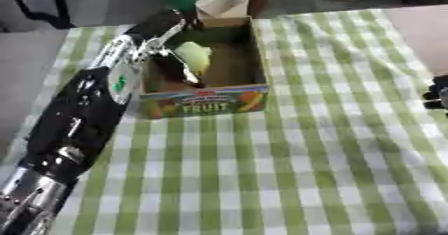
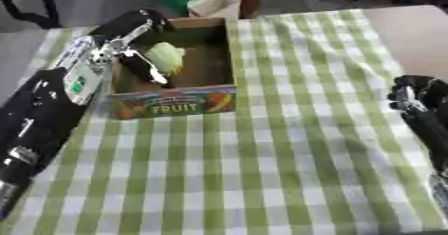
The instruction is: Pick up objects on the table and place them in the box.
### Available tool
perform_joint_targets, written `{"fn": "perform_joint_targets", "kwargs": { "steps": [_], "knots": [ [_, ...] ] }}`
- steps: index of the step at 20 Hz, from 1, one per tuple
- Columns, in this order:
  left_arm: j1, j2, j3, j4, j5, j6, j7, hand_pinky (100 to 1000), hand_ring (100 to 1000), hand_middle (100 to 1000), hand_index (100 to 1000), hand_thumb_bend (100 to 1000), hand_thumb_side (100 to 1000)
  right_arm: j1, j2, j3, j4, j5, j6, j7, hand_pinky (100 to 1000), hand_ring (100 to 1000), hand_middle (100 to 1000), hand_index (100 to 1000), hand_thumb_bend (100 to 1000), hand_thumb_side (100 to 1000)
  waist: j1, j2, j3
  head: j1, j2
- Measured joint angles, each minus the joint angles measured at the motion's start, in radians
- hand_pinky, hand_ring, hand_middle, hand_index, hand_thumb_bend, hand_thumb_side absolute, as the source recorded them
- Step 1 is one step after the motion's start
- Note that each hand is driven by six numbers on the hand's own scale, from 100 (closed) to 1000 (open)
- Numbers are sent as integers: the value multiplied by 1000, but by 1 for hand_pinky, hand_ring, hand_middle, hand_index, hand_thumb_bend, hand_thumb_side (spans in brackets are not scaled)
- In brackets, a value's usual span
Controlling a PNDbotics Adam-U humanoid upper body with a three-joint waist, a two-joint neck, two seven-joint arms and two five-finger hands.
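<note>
My left hand point(image 1: 179, 64) is down inside the fruit box point(image 1: 223, 95), fingers open beside a pale green object point(image 1: 194, 55) resting on the box floor. Its long axis looks tilted, narrower end up toward the far wall. Right hand point(image 2: 418, 101) idles at the checked worktop point(image 1: 289, 169) edge; cannot tell its fingers.
</note>
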Motion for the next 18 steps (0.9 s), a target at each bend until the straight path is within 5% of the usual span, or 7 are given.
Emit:
{"fn": "perform_joint_targets", "kwargs": {
  "steps": [7, 18],
  "knots": [
    [89, 126, 41, -208, 197, 54, 19, 668, 655, 647, 753, 921, 259, 15, 0, -8, 1, 0, -4, -6, 609, 615, 561, 661, 100, 511, -1, -8, 28, -20, 1],
    [423, 260, 162, -510, 509, 181, 114, 625, 611, 605, 722, 835, 153, 24, 0, -21, 3, 0, -8, -18, 609, 616, 561, 661, 100, 512, -8, -11, 55, -30, 3]
  ]
}}
